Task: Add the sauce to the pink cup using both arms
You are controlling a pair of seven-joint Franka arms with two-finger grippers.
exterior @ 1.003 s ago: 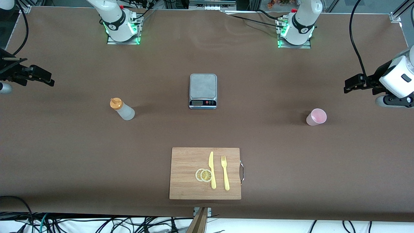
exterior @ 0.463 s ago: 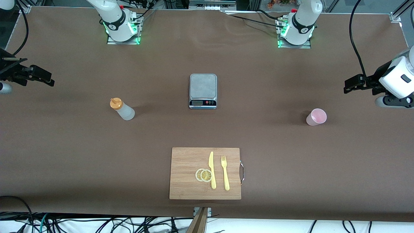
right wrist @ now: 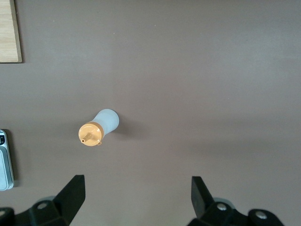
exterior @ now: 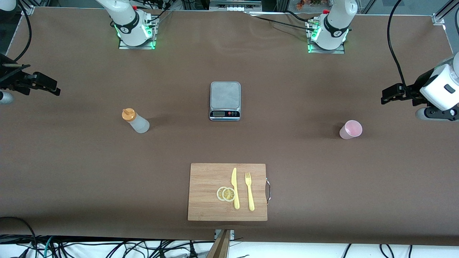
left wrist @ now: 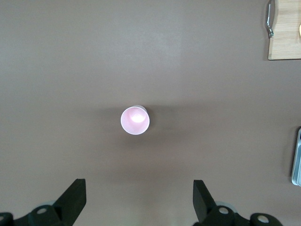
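Front view: sauce (exterior: 135,121) upright on the brown table (exterior: 71,161) toward the right arm's end, well apart from the right claw (exterior: 53,87), which hangs over the table's edge at that end. Pink cup (exterior: 350,129) upright toward the left arm's end, near the left claw (exterior: 386,96) but not under it. Between bottle and cup, a scale (exterior: 225,100); nearer the camera, a cutting board (exterior: 204,200) carrying lemon slices (exterior: 226,194), a knife (exterior: 235,188) and a fork (exterior: 249,191). Wide bare cloth around both task things — nothing touching either.

Left wrist view: left claw (left wrist: 139,200) spread wide, holding nothing, fingers (left wrist: 73,197) well clear of the pink cup (left wrist: 135,120). Board corner (left wrist: 284,33) at the frame's edge.

Right wrist view: right claw (right wrist: 137,197) likewise spread and empty — sauce (right wrist: 99,127) apart from its fingers (right wrist: 73,195), scale (right wrist: 4,160) beside the frame's edge.
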